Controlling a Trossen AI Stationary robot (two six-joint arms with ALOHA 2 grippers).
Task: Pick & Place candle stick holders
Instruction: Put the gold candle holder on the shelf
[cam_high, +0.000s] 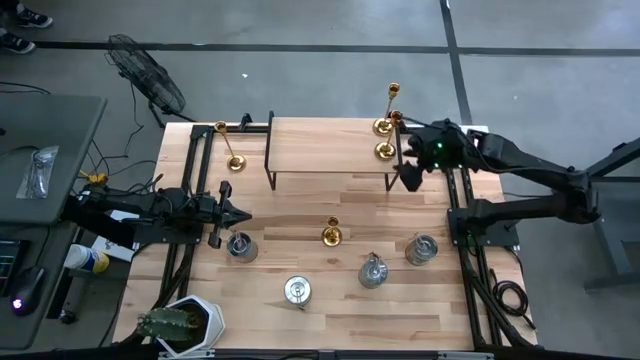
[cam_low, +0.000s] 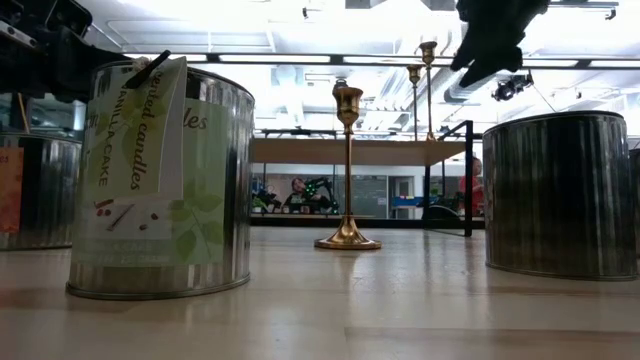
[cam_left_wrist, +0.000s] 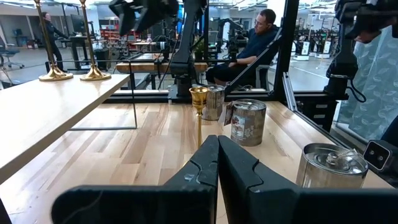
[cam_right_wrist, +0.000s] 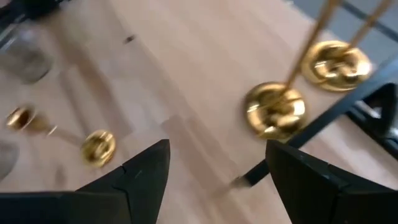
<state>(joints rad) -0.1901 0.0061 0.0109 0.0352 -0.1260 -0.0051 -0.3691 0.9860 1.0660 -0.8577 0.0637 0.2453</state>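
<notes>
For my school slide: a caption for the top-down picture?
Right gripper open beside two gold candlesticks on the raised shelf.

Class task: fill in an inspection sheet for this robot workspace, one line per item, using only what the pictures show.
Surface: wooden table with a raised shelf.
Job's things: two gold candlesticks on the shelf's right end, one mid-table, one left of the shelf; four tins near the front.
Clutter: potted cactus at the front-left corner.
Grippers: left gripper shut, empty; right gripper open above the shelf's right end.
Cables: cable beside the table's right.
Surroundings: floor fan; seated person.
</notes>
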